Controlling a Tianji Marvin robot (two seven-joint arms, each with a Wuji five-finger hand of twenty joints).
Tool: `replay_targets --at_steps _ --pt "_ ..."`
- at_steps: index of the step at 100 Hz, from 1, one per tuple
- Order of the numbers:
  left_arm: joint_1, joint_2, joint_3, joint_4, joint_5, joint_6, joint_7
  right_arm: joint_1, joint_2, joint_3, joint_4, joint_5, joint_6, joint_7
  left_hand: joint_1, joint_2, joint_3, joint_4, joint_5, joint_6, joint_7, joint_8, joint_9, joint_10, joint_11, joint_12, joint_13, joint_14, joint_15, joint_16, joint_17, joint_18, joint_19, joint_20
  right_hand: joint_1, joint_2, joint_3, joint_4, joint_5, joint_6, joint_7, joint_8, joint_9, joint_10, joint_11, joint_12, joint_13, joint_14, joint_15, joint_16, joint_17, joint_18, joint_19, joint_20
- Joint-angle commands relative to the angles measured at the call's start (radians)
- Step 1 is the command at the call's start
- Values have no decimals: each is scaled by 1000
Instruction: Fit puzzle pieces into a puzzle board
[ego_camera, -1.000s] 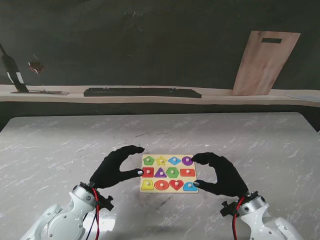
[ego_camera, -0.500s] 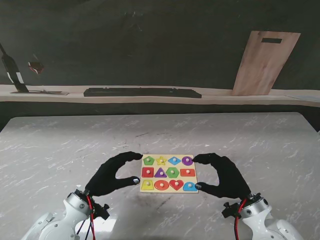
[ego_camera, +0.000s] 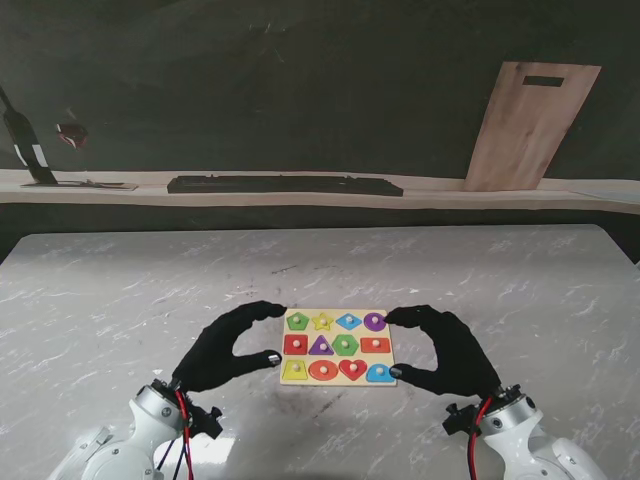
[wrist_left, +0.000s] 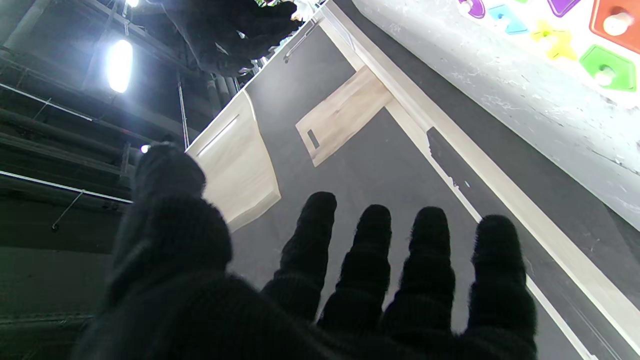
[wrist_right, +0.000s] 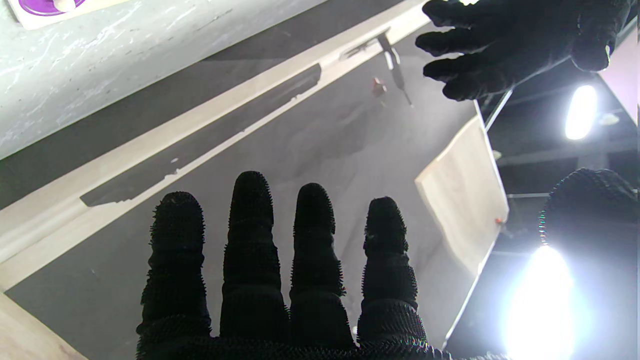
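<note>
The wooden puzzle board lies flat on the marble table in front of me, with coloured pieces in all its slots, among them a green pentagon, a yellow star and a purple circle. My left hand stands open at the board's left edge, forefinger by the far corner, thumb by the near side. Opposite it, my right hand is open the same way at the right edge. I cannot tell whether the fingertips touch the board. The left wrist view shows spread fingers and the pentagon; the right wrist view shows empty fingers and the circle.
A pale wooden cutting board leans on the dark wall at the far right. A long black bar lies on the shelf behind the table. A dark bottle stands at the shelf's far left.
My left hand has drawn a little nearer to me along the board's left edge. The right hand and the board have hardly moved.
</note>
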Motion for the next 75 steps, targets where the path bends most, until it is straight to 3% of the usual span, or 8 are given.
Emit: replay_targets --at_steps 1,75 --pt "4 -3 2 -9 0 4 2 -2 -3 -5 -1 2 -4 2 -13 -8 -1 35 -5 -36 -11 7 9 -35 -23 -6 2 -55 -19 3 -4 -46 -16 10 -24 0 4 -15 -29 -21 -20 -4 -32 -40 -1 -4 -2 -18 -2 0 -11 4 -3 17" --pt "3 -4 11 -9 0 25 5 5 -2 -7 2 19 -4 18 -5 -5 -2 34 6 -34 -10 10 12 -33 -21 -3 3 -51 -14 10 -3 -39 -20 38 -25 9 1 -18 -14 -19 -21 1 -28 -36 -2 -5 -4 -12 0 2 -14 5 -4 21"
